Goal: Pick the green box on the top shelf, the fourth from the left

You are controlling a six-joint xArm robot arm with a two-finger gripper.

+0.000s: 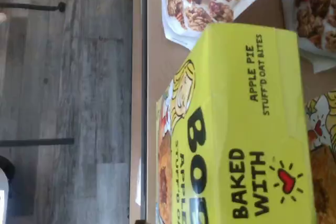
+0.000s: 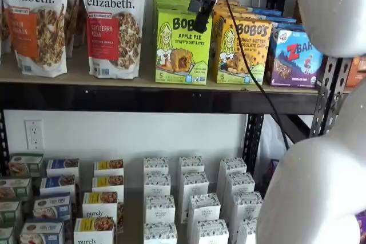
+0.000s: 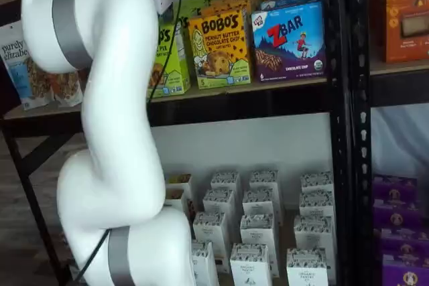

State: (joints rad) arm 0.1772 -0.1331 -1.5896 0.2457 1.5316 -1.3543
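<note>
The green box (image 2: 182, 47) stands upright at the front edge of the top shelf (image 2: 143, 81), between a granola bag (image 2: 113, 22) on one side and a yellow-orange box (image 2: 242, 51) just beside it on the other; a blue box (image 2: 295, 57) follows next. The pincer (image 2: 201, 15) hangs in front of the green box's upper right corner, white body above, black fingers seen side-on, so no gap shows there directly; it holds nothing and stands at its widest. The wrist view looks down on the green box's top face, close below.
</note>
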